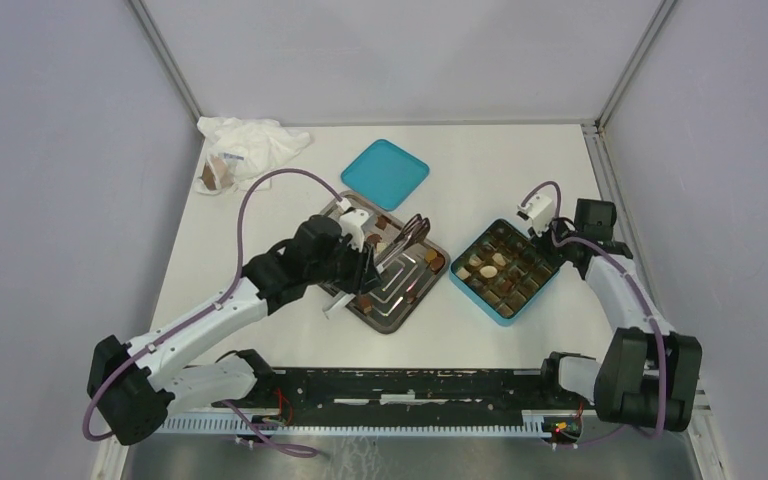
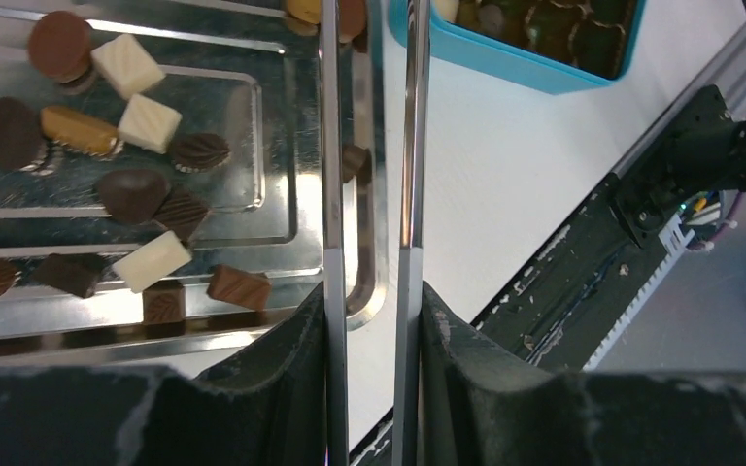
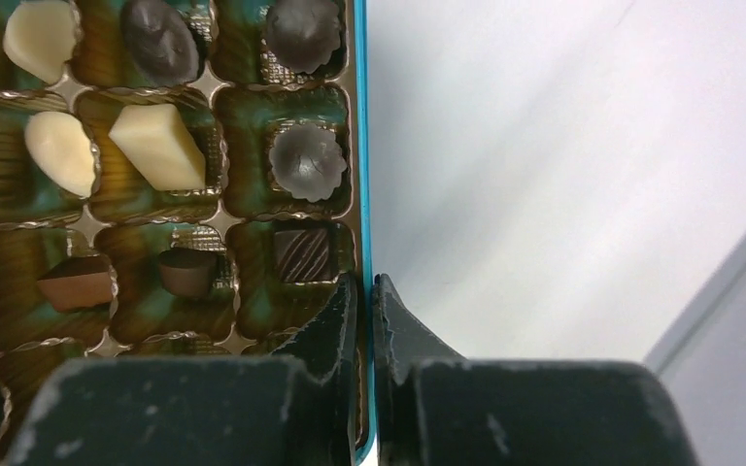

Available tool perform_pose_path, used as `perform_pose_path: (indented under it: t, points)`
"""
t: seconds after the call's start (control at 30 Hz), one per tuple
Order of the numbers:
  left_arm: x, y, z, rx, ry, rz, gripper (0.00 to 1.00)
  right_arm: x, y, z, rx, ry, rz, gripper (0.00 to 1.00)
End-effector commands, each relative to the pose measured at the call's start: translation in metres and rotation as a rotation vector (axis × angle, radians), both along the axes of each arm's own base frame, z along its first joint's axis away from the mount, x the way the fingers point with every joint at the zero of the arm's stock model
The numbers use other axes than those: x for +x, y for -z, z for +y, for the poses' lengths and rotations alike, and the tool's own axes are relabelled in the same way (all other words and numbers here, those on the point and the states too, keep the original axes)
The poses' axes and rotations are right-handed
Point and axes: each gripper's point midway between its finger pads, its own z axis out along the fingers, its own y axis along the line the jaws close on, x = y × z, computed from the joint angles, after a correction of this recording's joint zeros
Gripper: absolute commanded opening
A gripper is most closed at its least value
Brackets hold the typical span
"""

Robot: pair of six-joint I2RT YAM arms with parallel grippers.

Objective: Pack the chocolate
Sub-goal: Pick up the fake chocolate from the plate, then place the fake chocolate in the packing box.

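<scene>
The left fingers (image 2: 287,349) clamp steel tongs (image 2: 328,146); the right fingers (image 3: 330,325) pinch the teal box (image 3: 361,146) by its wall. Chocolate (image 2: 151,121) lies loose on the steel tray (image 2: 233,116), some already boxed: likely light, brittle and slippery, so nip gently across flat sides.

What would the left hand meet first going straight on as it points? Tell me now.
The left hand's tongs lead: probably the chocolates at the tray's far rim, then the teal box. Height is unclear.

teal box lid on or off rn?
Off. The teal box stands open, chocolates showing inside; the teal lid lies flat on the table, apart from it.
</scene>
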Motion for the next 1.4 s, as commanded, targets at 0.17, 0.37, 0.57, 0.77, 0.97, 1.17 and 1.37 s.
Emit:
perform_pose_path:
  t: [0.17, 0.37, 0.57, 0.77, 0.97, 1.17, 1.37]
  points:
    - [-0.025, -0.032, -0.058, -0.113, 0.191, -0.174, 0.02, 0.012, -0.075, 0.022, -0.014, -0.109, -0.356, 0.01]
    - [-0.040, -0.024, -0.086, -0.104, 0.267, -0.214, 0.02, 0.008, -0.084, 0.030, -0.027, -0.147, -0.427, 0.01]
    - [-0.056, 0.002, -0.107, -0.038, 0.315, -0.188, 0.02, 0.010, -0.075, 0.028, -0.028, -0.133, -0.377, 0.01]
    - [-0.067, 0.019, -0.128, 0.014, 0.335, -0.180, 0.02, 0.011, -0.067, 0.026, -0.029, -0.122, -0.341, 0.01]
    - [-0.066, 0.019, -0.141, 0.012, 0.335, -0.188, 0.02, 0.010, -0.064, 0.026, -0.027, -0.121, -0.328, 0.01]
    - [-0.065, 0.025, -0.148, 0.022, 0.334, -0.175, 0.02, 0.011, -0.062, 0.026, -0.024, -0.121, -0.314, 0.02]
    - [-0.064, 0.032, -0.153, 0.041, 0.335, -0.159, 0.04, 0.010, -0.058, 0.026, -0.024, -0.119, -0.296, 0.03]
